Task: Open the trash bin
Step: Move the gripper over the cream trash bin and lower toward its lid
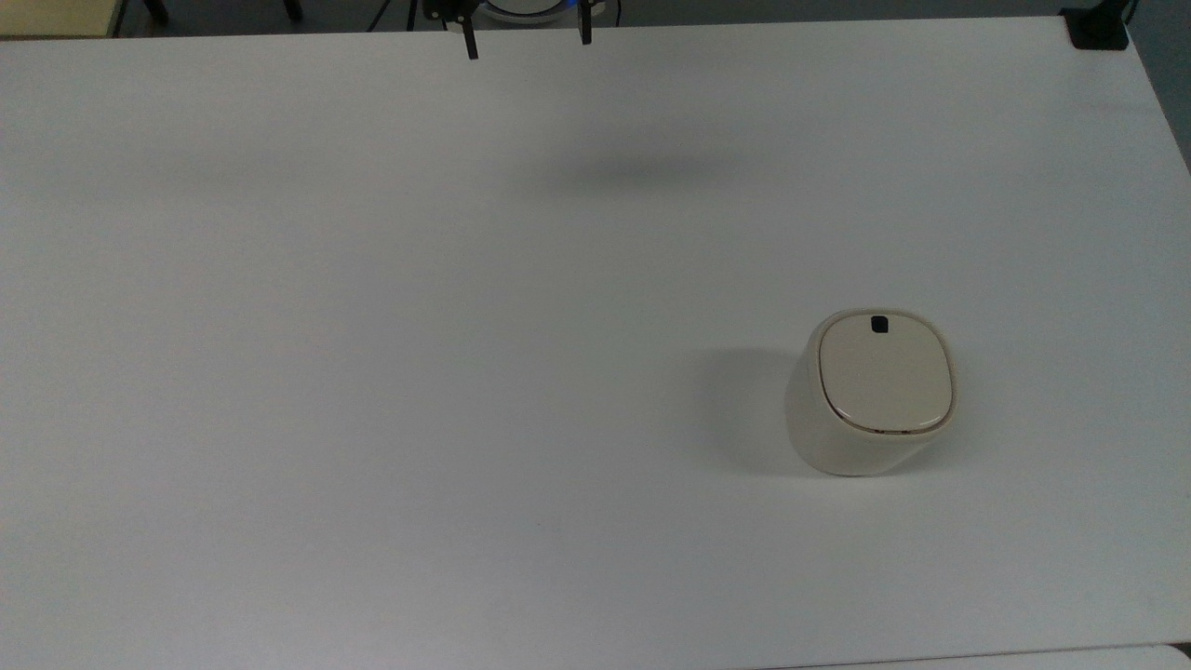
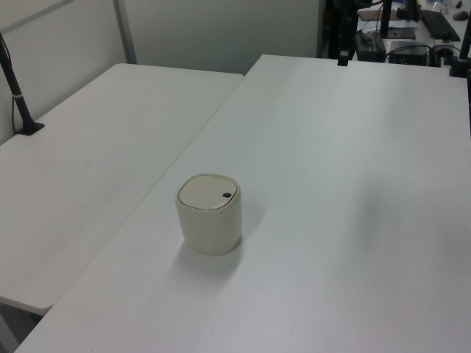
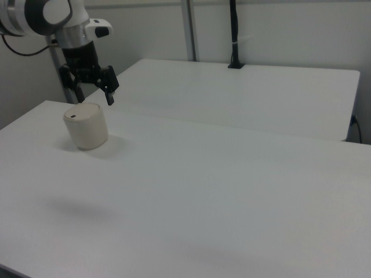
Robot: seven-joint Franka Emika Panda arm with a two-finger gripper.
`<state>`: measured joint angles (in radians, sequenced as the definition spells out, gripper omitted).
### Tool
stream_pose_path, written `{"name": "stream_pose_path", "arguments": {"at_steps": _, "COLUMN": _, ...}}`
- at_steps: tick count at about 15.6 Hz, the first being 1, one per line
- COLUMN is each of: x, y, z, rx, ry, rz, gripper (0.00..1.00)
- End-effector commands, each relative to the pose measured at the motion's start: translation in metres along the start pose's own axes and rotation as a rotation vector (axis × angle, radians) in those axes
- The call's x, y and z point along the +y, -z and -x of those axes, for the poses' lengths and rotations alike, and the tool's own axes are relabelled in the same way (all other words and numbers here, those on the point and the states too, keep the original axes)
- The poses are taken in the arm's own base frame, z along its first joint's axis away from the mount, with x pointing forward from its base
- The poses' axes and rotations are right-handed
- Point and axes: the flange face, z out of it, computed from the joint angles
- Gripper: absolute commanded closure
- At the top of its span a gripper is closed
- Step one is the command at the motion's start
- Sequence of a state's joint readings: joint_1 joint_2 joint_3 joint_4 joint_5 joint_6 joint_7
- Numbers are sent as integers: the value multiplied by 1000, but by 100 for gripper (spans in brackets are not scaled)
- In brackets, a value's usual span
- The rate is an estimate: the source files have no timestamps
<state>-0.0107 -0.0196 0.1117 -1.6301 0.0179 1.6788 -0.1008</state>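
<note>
A: In the top view the gripper (image 1: 527, 37) hangs at the table's (image 1: 372, 372) far edge, fingers spread, grasping nothing. The trash bin (image 1: 873, 393) stands toward the near right corner, lid (image 1: 885, 376) closed.

B: Which way does it point?

A: Upright, long axis vertical; the black button (image 1: 879, 324) faces the far edge.

B: And the left view?

A: The trash bin (image 2: 210, 214) sits near the table's seam edge.

B: Risks?

A: In the right view the gripper (image 3: 91, 86) appears just above the trash bin (image 3: 86, 125). An off-centre press could tip or slide the light bin.
</note>
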Motion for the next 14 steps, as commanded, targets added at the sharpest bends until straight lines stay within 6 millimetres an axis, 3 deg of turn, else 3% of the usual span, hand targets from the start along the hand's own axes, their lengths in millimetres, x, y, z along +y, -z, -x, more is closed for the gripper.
{"name": "stream_pose_path", "arguments": {"at_steps": 1, "x": -21, "y": -19, "z": -9, "rx": -34, "ry": 60, "rz": 8, "gripper": 39}}
{"name": "stream_pose_path", "arguments": {"at_steps": 4, "x": -46, "y": -22, "z": -23, "rx": 29, "ry": 44, "rz": 16, "gripper": 88}}
{"name": "stream_pose_path", "arguments": {"at_steps": 6, "x": -65, "y": -27, "z": -36, "rx": 92, "ry": -20, "rz": 8, "gripper": 100}}
{"name": "stream_pose_path", "arguments": {"at_steps": 11, "x": -119, "y": -48, "z": -72, "rx": 272, "ry": -207, "rz": -21, "gripper": 100}}
{"name": "stream_pose_path", "arguments": {"at_steps": 14, "x": -160, "y": -76, "z": -89, "rx": 355, "ry": -268, "rz": -23, "gripper": 100}}
